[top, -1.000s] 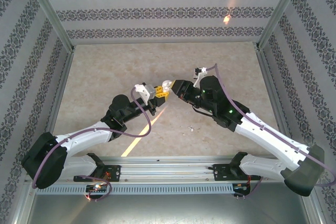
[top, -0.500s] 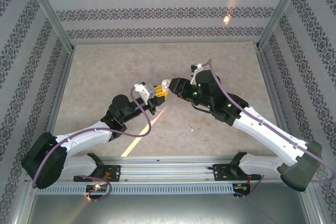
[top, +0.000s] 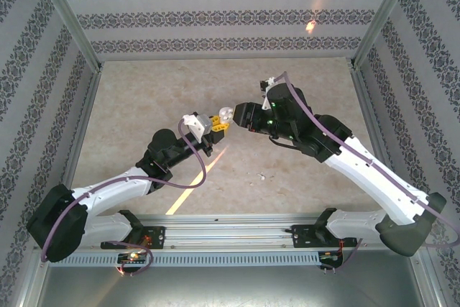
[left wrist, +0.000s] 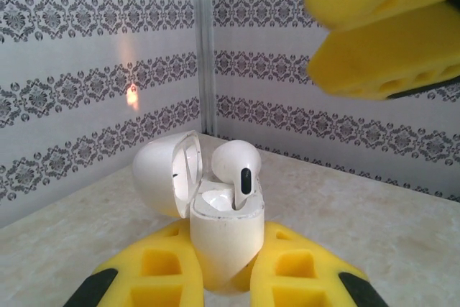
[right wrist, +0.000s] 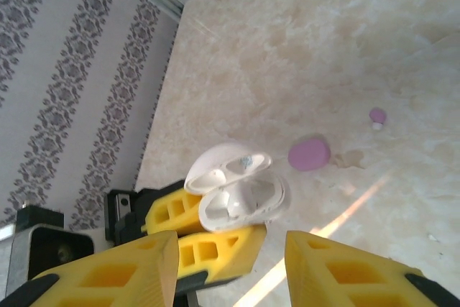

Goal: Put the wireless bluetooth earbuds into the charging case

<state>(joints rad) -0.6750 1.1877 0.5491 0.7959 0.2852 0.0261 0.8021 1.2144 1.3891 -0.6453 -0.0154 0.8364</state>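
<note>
Left hand [left wrist: 224,278] is pinching the charging case [left wrist: 224,239], lid open, above the tabletop [left wrist: 374,206]. One earbud [left wrist: 236,167] stands in its well and looks not quite seated. Right hand [right wrist: 231,267] is spread, holding nothing. My worry: a crooked push from it could tip the bud out or twist the case loose.

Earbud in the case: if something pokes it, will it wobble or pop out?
It could wobble: the earbud stands tall, its round head above the rim of the charging case, so it may not be fully seated. It looks smooth and glossy, so probably slippery. Being so tiny, it is likely very light.
</note>
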